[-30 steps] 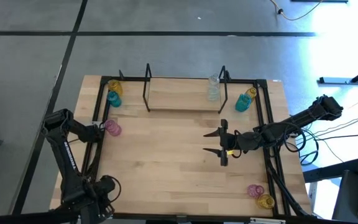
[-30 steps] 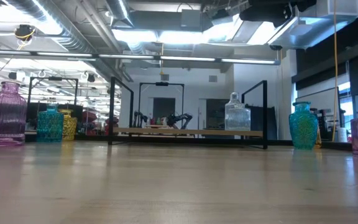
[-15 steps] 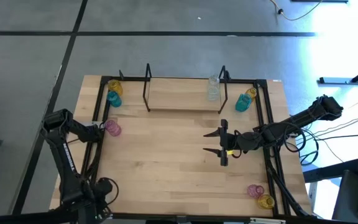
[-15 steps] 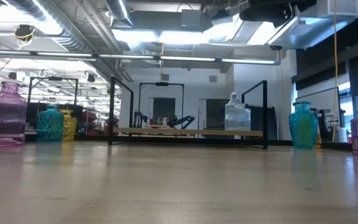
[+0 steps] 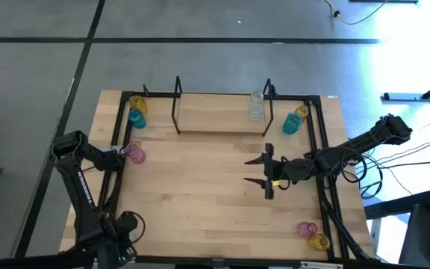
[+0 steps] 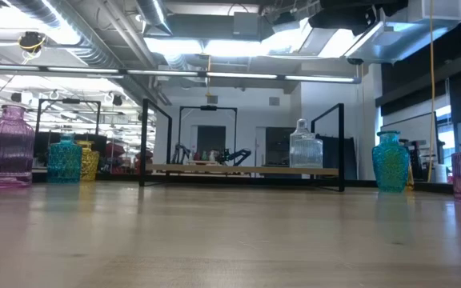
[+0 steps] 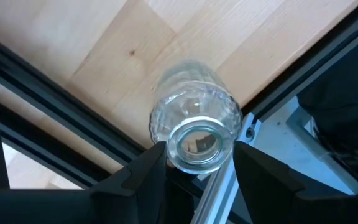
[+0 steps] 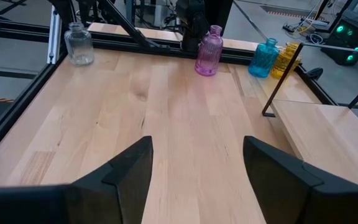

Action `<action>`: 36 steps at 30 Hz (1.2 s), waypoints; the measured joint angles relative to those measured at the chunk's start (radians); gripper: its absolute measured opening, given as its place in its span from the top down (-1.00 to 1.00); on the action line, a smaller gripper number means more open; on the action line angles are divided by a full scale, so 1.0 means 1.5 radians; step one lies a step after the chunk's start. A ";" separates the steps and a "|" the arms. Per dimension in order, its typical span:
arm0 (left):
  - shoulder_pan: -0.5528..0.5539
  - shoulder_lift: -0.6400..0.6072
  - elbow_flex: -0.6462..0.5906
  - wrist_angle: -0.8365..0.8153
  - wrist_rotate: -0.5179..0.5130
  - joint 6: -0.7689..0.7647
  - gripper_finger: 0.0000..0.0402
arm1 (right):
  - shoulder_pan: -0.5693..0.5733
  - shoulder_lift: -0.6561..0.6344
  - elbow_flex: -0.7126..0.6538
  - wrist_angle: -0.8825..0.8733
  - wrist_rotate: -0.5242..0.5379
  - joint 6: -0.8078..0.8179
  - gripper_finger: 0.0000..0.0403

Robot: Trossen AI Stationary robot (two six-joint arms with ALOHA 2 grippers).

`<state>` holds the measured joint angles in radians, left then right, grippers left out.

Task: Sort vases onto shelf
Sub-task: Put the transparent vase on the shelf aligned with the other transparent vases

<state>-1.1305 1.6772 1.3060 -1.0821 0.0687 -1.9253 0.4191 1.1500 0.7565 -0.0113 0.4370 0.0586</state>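
A clear vase stands at the table's near-left corner, also visible in the right wrist view. My left gripper points down over it, shut on its neck; in the high view the gripper hides the vase. My right gripper hovers open over the table's right middle, holding nothing. Another clear vase stands on the shelf at its right end. A pink vase stands by the left edge, with teal and yellow ones in the far-left corner. My left gripper pinches the clear vase at its neck just below the mouth rim, one finger on each side. The fingers come from above, pointing down. The vase stays upright, and in the right wrist view its base looks to be on the table.
A teal vase and a yellow vase stand right of the shelf. A pink vase and a yellow one sit in the near-right corner. A black frame borders the tabletop. Bare wood lies between the shelf and the near edge.
My left arm's wrist has shifted slightly toward the table's left edge at the near-left corner. The vases, the shelf and the right arm stand as before.
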 joint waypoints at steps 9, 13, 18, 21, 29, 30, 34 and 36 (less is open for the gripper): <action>0.000 0.000 0.000 0.001 -0.028 0.011 0.10 | 0.000 0.000 0.000 0.000 0.000 0.000 -0.18; 0.000 0.000 -0.011 0.026 -0.031 0.006 0.10 | 0.000 0.000 0.000 0.000 0.000 0.000 -0.18; 0.000 -0.002 -0.041 0.042 0.005 0.007 0.10 | 0.000 0.000 0.000 0.000 0.000 0.000 -0.18; 0.006 -0.003 -0.044 0.042 0.017 0.021 0.10 | 0.000 0.000 0.000 0.000 0.000 0.000 -0.18; 0.023 -0.002 -0.042 0.039 0.023 0.071 0.22 | 0.000 0.000 0.000 0.001 0.000 0.000 -0.18; 0.026 -0.002 -0.042 0.038 0.024 0.080 0.23 | 0.000 0.000 0.000 0.001 0.000 0.000 -0.18; 0.051 -0.002 -0.042 0.015 0.029 0.121 0.23 | 0.000 0.000 0.000 0.001 0.000 0.000 -0.18; 0.073 -0.003 -0.042 0.000 0.035 0.148 0.23 | 0.000 0.000 0.000 0.001 0.000 0.000 -0.18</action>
<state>-1.0207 1.6731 1.2437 -1.0820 0.1208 -1.7031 0.4191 1.1500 0.7563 -0.0101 0.4370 0.0586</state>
